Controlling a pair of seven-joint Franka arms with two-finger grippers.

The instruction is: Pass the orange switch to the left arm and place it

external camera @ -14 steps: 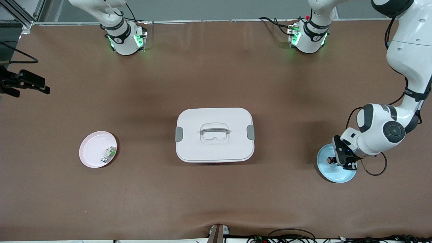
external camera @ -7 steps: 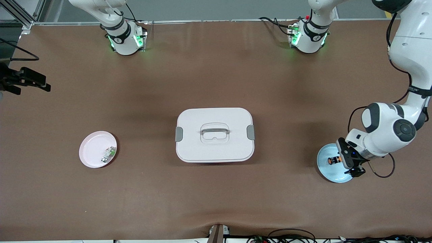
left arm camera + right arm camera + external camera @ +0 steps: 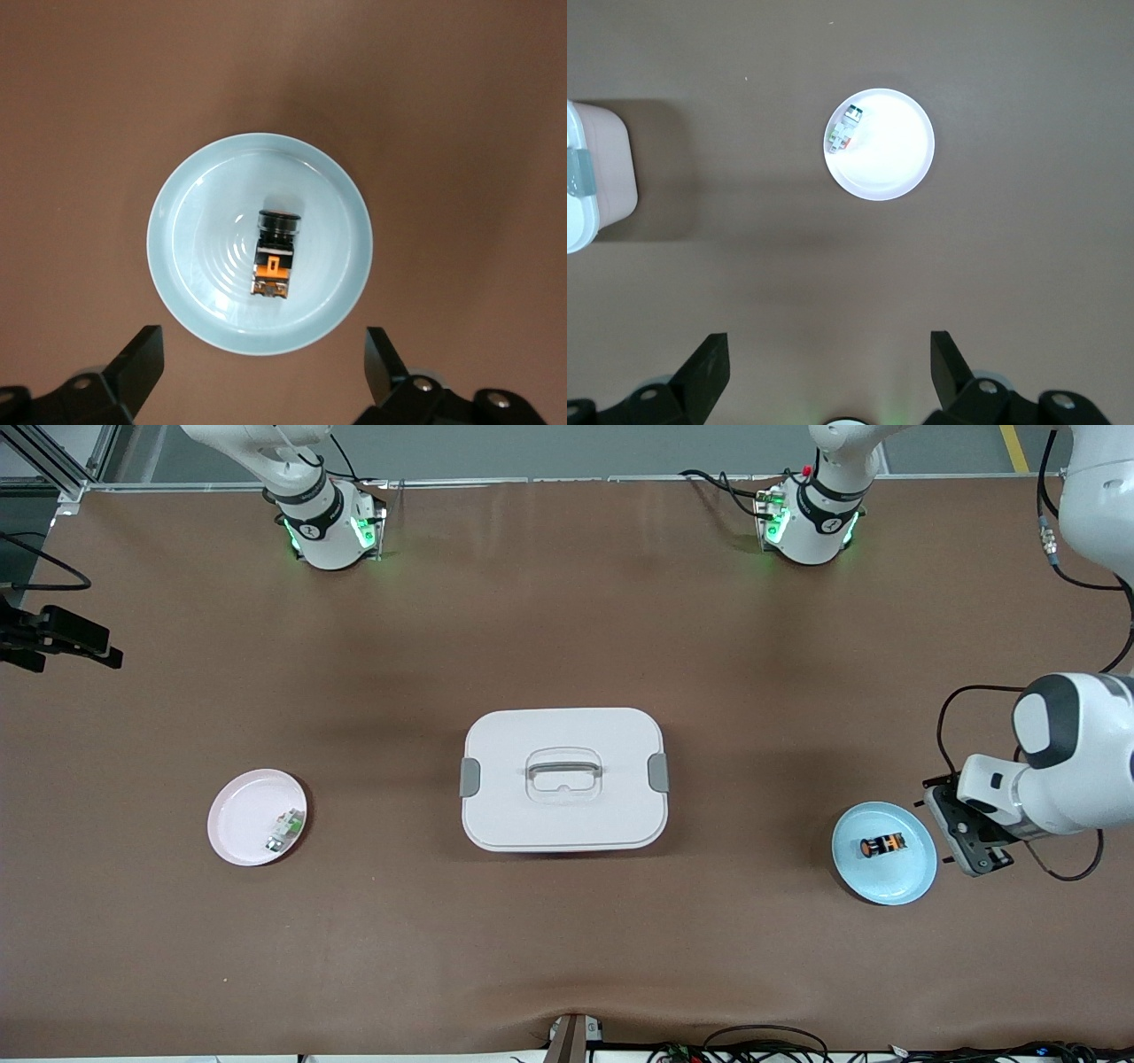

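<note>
The orange switch (image 3: 883, 845) lies on its side in a pale blue plate (image 3: 912, 877) toward the left arm's end of the table. It also shows in the left wrist view (image 3: 275, 252), in the plate (image 3: 190, 266). My left gripper (image 3: 963, 837) is open and empty, in the air beside the plate's edge; its jaws (image 3: 263, 343) stand wide apart. The white box (image 3: 563, 779) stands at the table's middle. My right gripper (image 3: 829, 352) is open and empty, high over the table at the right arm's end, and waits.
A pink plate (image 3: 239, 824) with a small white-and-green component (image 3: 284, 830) lies toward the right arm's end, also in the right wrist view (image 3: 890, 164). The box's corner shows there (image 3: 594, 173). Cables lie along the table's near edge.
My left gripper has drawn back from over the switch toward the left arm's end of the table, leaving the switch in the blue plate. The right arm has barely moved.
</note>
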